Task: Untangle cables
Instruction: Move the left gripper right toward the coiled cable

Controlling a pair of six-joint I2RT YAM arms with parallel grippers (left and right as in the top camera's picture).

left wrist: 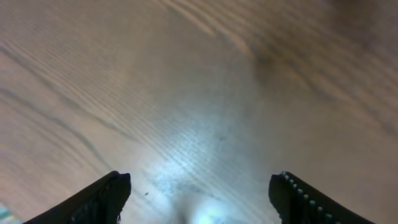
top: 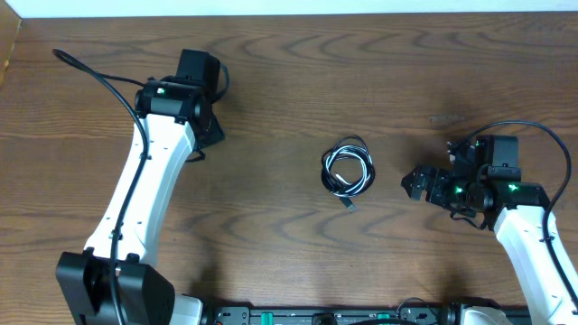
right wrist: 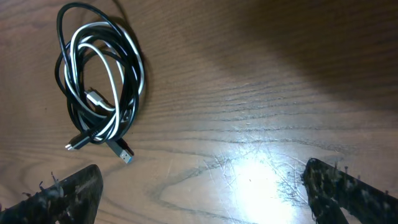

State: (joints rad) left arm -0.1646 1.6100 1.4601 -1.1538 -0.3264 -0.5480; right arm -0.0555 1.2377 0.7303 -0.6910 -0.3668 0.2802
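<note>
Wood-grain worktop [top: 289, 90] carries the cables [top: 348, 170] at its middle, black and white strands wound into one coil. By my reckoning, nothing is separated yet. Left tool [left wrist: 199, 183] and right tool [right wrist: 202, 174] both stand wide, holding nothing.

Overhead top-down, wrist views close over table [top: 289, 72], cables [top: 349, 170] shared overhead-right.

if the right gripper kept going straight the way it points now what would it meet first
Likely the bare table, since the right gripper seems to tilt downward. The coiled cables lie farther ahead, off to one side of centre in its wrist view; depth is unclear.
</note>
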